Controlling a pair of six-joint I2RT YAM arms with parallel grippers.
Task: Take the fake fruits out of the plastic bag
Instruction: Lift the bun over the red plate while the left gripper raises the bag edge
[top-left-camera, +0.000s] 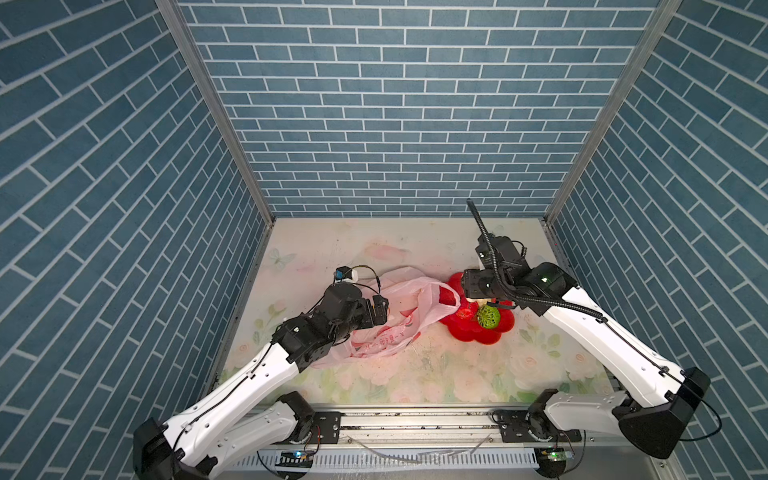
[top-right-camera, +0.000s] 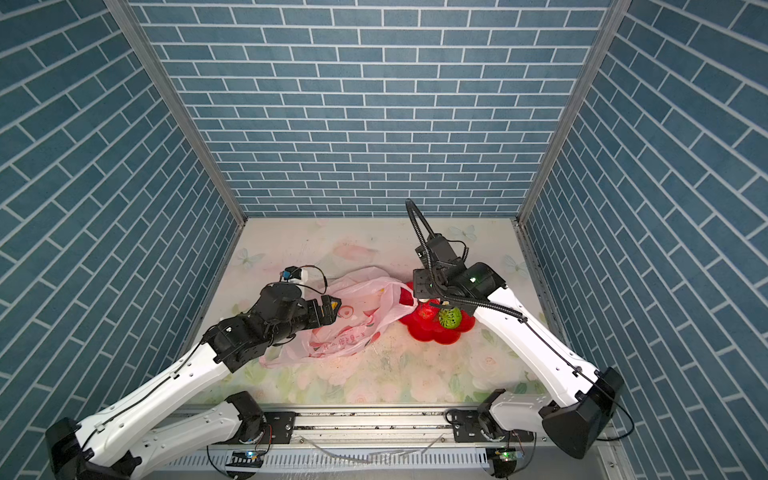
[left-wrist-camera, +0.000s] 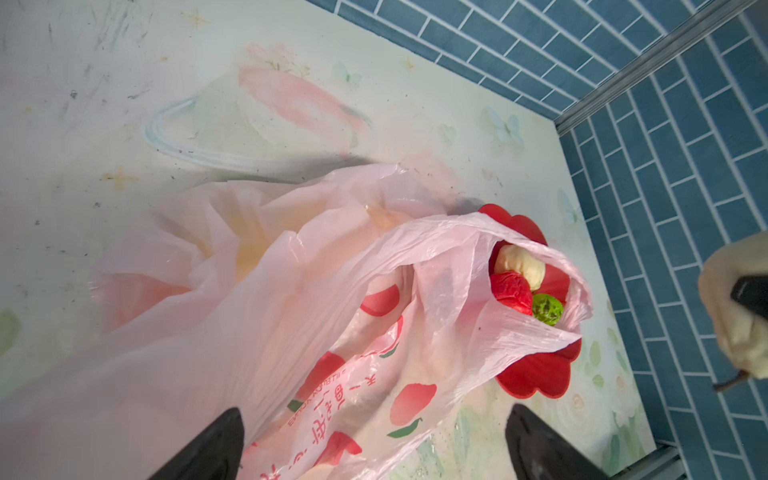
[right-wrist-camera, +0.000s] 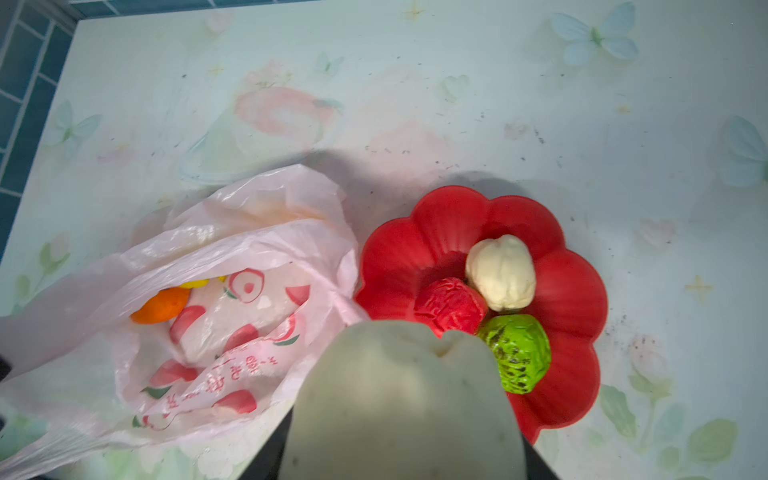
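One cream fruit (right-wrist-camera: 407, 399) is clamped in the right gripper (top-left-camera: 482, 296), which hangs over the red dish (right-wrist-camera: 449, 216), right of centre in the lower half of both top views. Three fruits already lie in that dish, touching one another: a smaller cream one (right-wrist-camera: 500, 272), a red one (right-wrist-camera: 451, 305) and a textured green one (right-wrist-camera: 515, 353).

The step in hand looks like setting the held fruit down. It should go onto the bare lobes on the bag's side, not on top of the cluster. The jaws should part only once the fruit is low, since a round toy would likely roll off a shallow rim.

The plastic bag (right-wrist-camera: 232, 249) lies crumpled at mid-frame, left of the dish. Its loose edge touches the dish, so the descent should keep clear of that film. An orange fruit (right-wrist-camera: 160, 306) and a yellow one (right-wrist-camera: 194, 284) show inside the bag. The left gripper (left-wrist-camera: 374, 411) hovers above the bag, jaws wide apart and holding nothing.
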